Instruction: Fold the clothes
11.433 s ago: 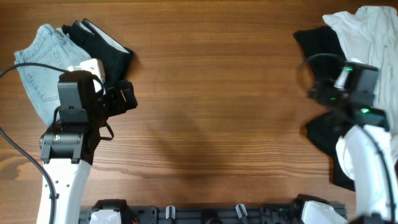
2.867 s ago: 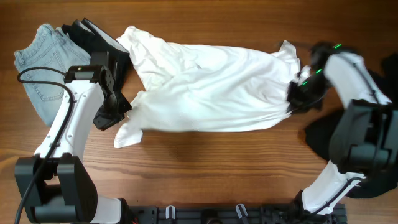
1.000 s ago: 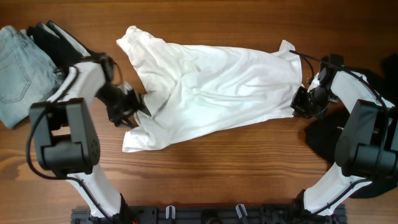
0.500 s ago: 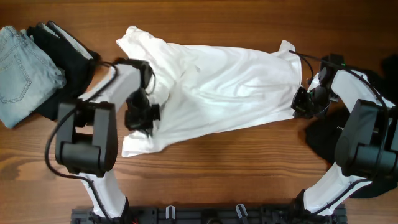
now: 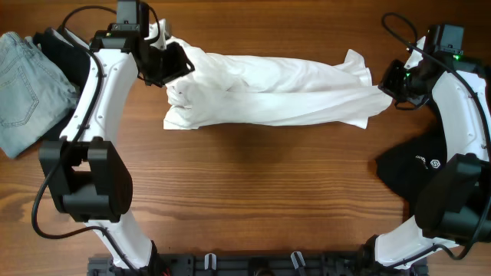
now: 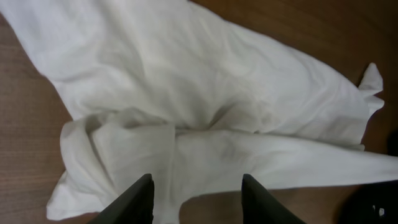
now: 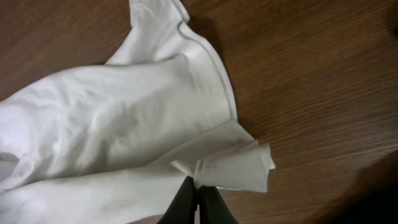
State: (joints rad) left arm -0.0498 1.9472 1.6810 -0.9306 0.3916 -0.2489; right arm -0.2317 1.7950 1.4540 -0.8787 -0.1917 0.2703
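Observation:
The clothes include a large white T-shirt (image 5: 268, 92) that lies stretched in a long narrow band across the far half of the table. My left gripper (image 5: 170, 67) hovers over the shirt's bunched left end. In the left wrist view that gripper (image 6: 198, 190) stands open, the white cloth (image 6: 205, 93) lying below the spread fingers with nothing pinched. My right gripper (image 5: 393, 83) is at the shirt's right end. The right wrist view shows the right gripper (image 7: 198, 190) shut on a folded corner of the shirt (image 7: 124, 118). A black garment with a small white logo (image 5: 418, 165) lies at the right edge.
Light blue jeans (image 5: 23, 84) and another black garment (image 5: 69, 61) are piled at the far left, just beyond my left arm. Bare wooden tabletop (image 5: 253, 192) spreads in front of the shirt.
My left arm swung from the shirt's near left corner to its far left end and its jaws opened. The right gripper pulled its corner up and to the right. The shirt is now a narrower band.

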